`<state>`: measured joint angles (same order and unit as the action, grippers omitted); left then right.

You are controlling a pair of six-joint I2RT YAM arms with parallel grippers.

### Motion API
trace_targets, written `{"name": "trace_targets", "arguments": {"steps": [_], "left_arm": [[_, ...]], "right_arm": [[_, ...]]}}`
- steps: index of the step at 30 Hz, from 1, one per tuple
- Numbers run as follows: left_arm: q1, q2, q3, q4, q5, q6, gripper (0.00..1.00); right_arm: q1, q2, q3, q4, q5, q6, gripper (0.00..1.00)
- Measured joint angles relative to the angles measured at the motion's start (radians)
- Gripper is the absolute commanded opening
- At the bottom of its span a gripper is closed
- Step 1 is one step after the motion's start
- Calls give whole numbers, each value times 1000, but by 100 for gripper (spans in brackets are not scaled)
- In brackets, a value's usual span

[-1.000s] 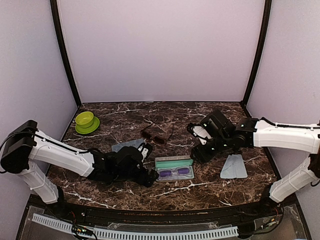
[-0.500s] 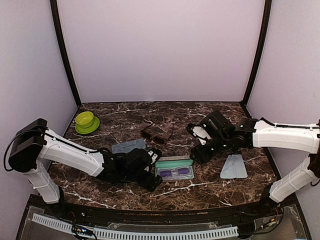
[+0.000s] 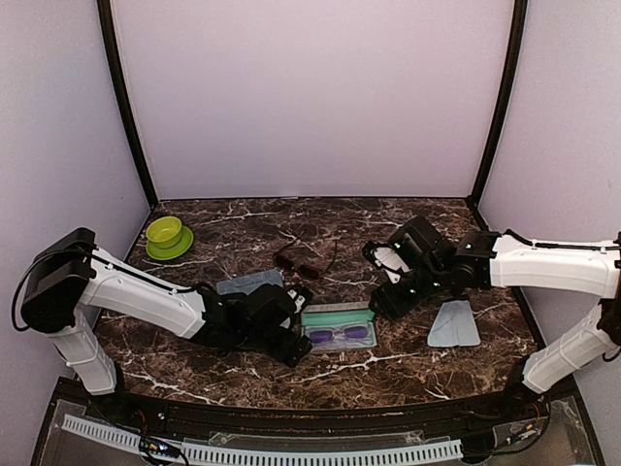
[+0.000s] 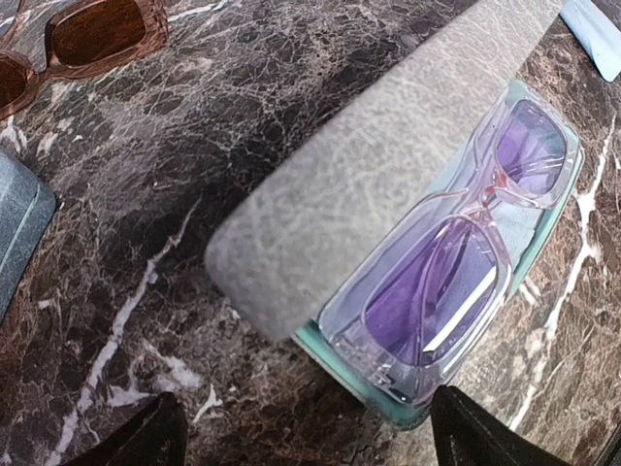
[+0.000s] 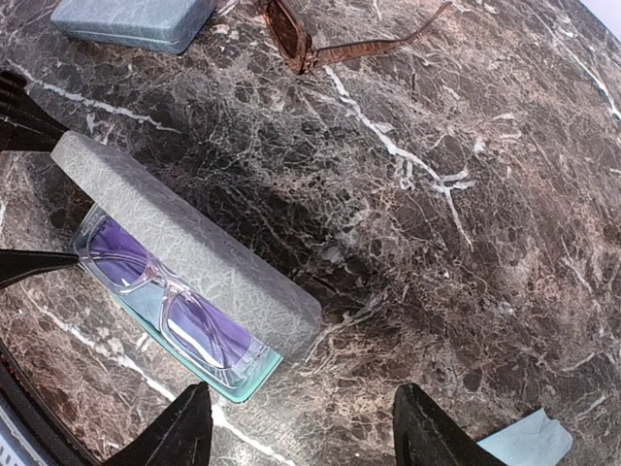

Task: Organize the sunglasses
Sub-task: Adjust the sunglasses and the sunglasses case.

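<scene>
Sunglasses with purple lenses (image 4: 456, 272) lie nearest the arms, folded flat inside the open case (image 5: 184, 243). Its grey lid is tilted half up over them. The left claw (image 4: 309, 419) sits low at the left end of this case with its fingers spread wide, 1 on each side of that end. Whether either finger touches the case cannot be told, and it pinches nothing. To the right, a pale blue cloth (image 3: 453, 325) lies flat on the counter (image 3: 408, 369).

Just past the case's right end, the right claw (image 5: 303, 422) hovers above the counter. It is also spread, with nothing between its fingers.

Farther back, a closed blue-grey case (image 3: 248, 283) rests left of centre. Near it on the right, the brown sunglasses (image 3: 299, 264) lie loose on the bare counter with their temples unfolded. A green bowl (image 3: 165, 231) stands on a green plate in the far left corner, well apart from everything else.

By my reading the job is roughly half done. 1 of the 2 pairs is in its case but the lid is not shut. The brown pair is untouched and would need folding and casing, probably in the closed case, which has to be opened first.
</scene>
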<state>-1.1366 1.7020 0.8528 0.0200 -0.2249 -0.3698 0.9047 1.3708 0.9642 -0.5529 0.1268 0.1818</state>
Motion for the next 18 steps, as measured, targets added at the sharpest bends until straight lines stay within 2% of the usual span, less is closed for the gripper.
{"name": "trace_targets", "arguments": {"steps": [18], "left_arm": [[6, 24, 32, -5, 0, -5, 88]], "right_arm": [[0, 0, -2, 0, 0, 4, 65]]}}
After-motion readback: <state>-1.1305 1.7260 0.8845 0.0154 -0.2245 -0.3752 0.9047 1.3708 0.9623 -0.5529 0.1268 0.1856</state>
